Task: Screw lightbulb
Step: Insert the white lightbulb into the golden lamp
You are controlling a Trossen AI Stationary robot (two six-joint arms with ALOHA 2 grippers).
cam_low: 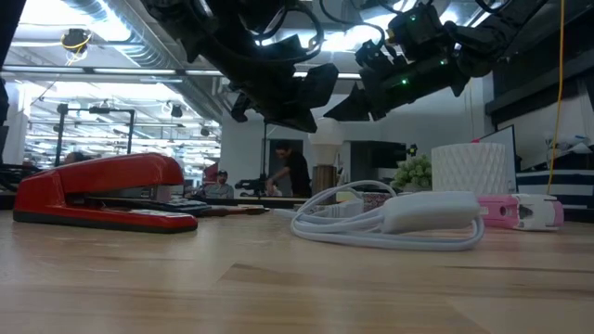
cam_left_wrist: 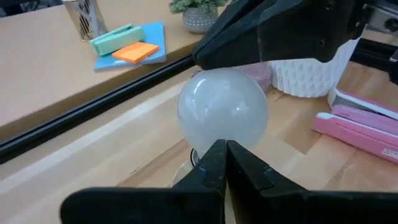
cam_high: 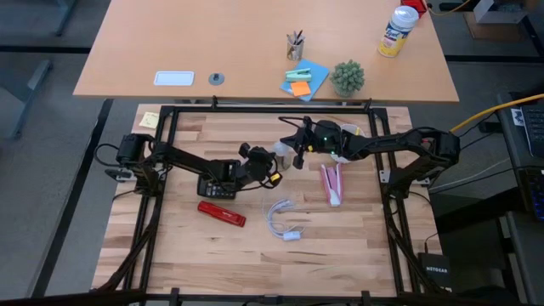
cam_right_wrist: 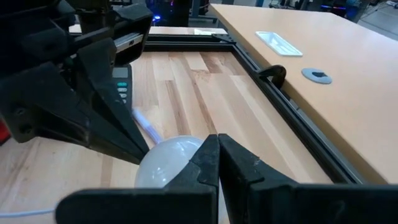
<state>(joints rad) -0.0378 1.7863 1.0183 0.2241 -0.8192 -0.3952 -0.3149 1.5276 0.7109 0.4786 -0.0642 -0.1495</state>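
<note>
Both grippers are meeting above the table's middle. The left gripper (cam_left_wrist: 225, 163) and right gripper (cam_right_wrist: 217, 158), fingers pressed together, are flanking the lightbulb (cam_left_wrist: 222, 112) from opposite sides.

A robotics lab: a framed butcher-block table (cam_high: 170, 246) fills the high view's centre, and exposed ceiling ducts (cam_low: 102, 19) cross the low view's upper left.
</note>
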